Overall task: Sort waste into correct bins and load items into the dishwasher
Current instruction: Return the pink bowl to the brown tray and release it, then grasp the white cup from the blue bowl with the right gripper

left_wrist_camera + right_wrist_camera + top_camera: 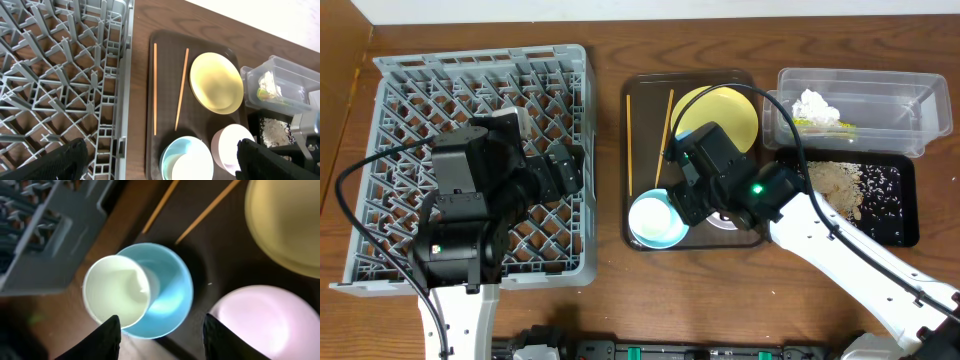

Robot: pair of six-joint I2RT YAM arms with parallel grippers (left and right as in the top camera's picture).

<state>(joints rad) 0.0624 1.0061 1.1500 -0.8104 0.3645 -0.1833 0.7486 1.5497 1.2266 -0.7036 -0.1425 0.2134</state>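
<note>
Overhead, the white bowl (272, 322) is almost wholly hidden under the right arm (840, 235); the right wrist view shows it, tinted pink and cut off by the frame, at the near right corner of the serving tray (648, 140); light-blue bowl (170, 295) at the tray's near left corner; white cup (112, 292) mouth up, overlapping that bowl's left rim; whether it stands inside or leans on the rim I cannot tell. Right gripper (162, 332) above the bowl's near edge, fingers (111, 340) spread apart with nothing clamped; contact with the bowl not discernible. Left gripper (161, 150) over the right edge of the dish rack (410, 120), jaws wide apart and empty; only dark blurred tips show in its own view; overhead the left arm (460, 210) covers much of the rack floor. Rack on the left half of the desk (605, 150). Straight chopstick (155, 90) and slanted chopstick (181, 90) lie apart on the tray's left half; plate (216, 82) at the tray's far right corner, whole in the left wrist view, partly covered overhead. Clear tub (930, 110) at the desk's far right corner holds tissue (817, 106) and wrapper (838, 128), visible overhead and in the left wrist view; black tray (910, 200) just in front of it, crumbs (835, 185) in its left half.
</note>
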